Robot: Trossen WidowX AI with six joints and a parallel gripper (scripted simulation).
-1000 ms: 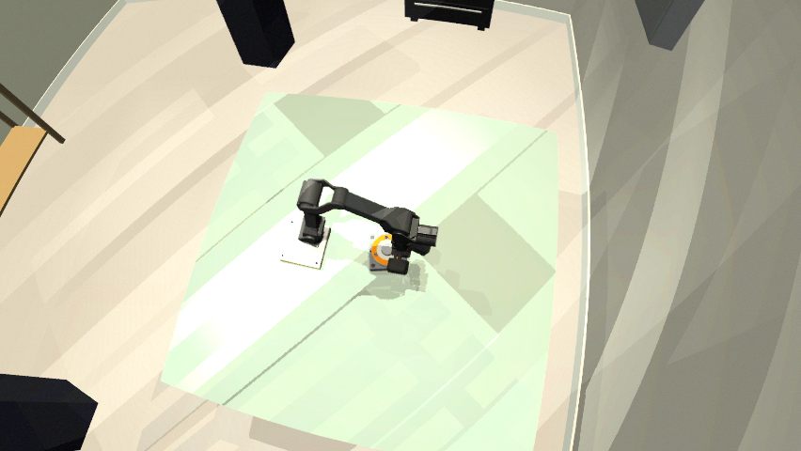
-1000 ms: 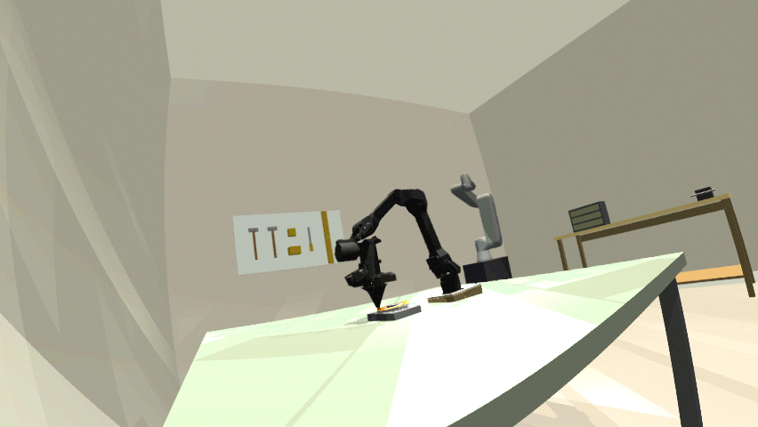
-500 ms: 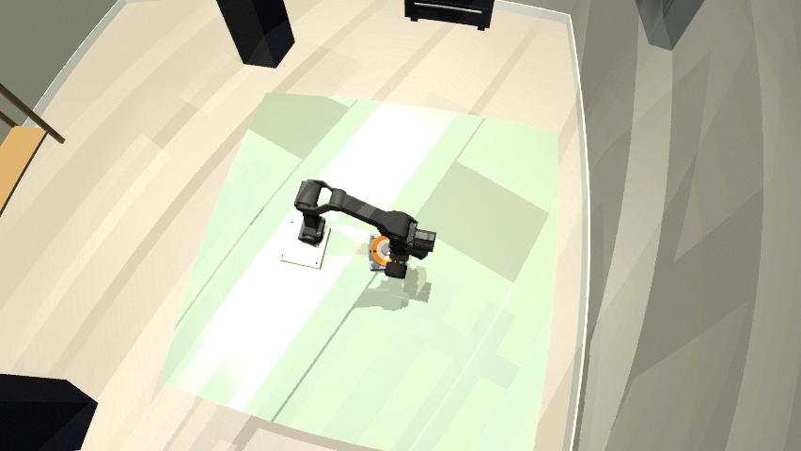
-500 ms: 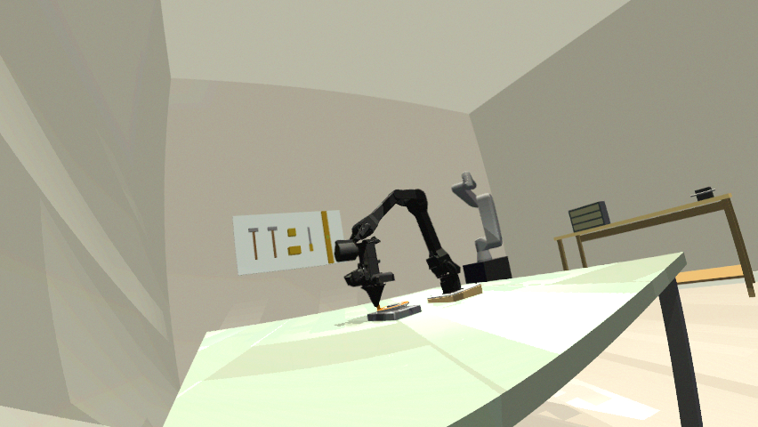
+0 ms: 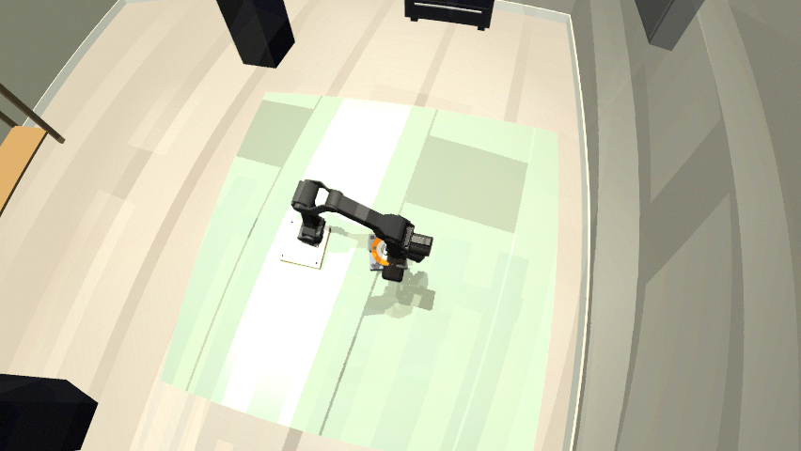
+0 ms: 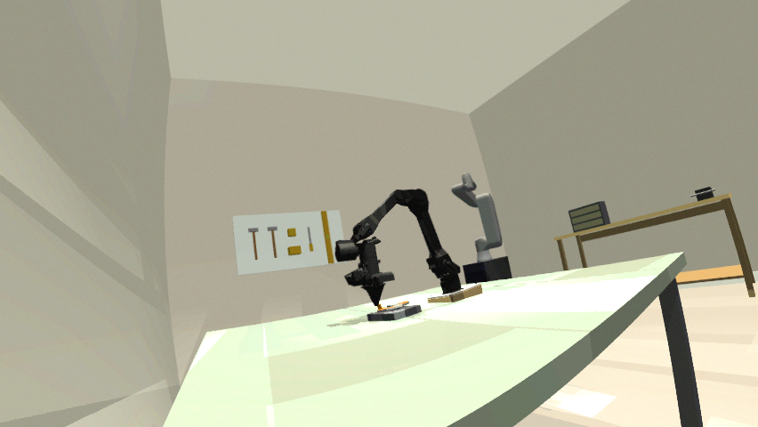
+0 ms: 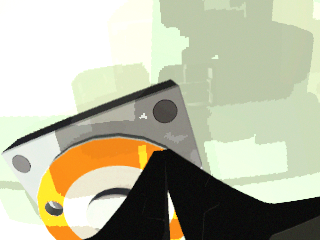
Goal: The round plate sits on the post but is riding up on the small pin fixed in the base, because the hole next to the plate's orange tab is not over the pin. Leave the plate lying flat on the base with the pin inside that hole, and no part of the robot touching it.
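The round orange plate (image 5: pixel 376 252) (image 6: pixel 401 304) (image 7: pixel 95 152) lies over the grey square base (image 6: pixel 395 315) (image 7: pixel 112 117). In the exterior view its right side appears slightly raised; whether it lies flat is unclear. My gripper (image 6: pixel 378 304) (image 7: pixel 162 157) is shut and empty, pointing down, with its tips at the plate's rim. In the exterior view a small orange piece, apparently the tab (image 6: pixel 379 307), is right at the tips. A hole (image 7: pixel 54 208) shows at the plate's left in the wrist view. The fingers cover the plate's right part there. I cannot make out the pin.
The arm's mounting board (image 5: pixel 299 255) (image 6: pixel 466 293) stands beside the base. Round dark spots mark the base's corners (image 7: pixel 165 110) (image 7: pixel 21 163). A grey robot arm (image 6: pixel 488 220) and a wooden bench (image 6: pixel 647 218) are in the background.
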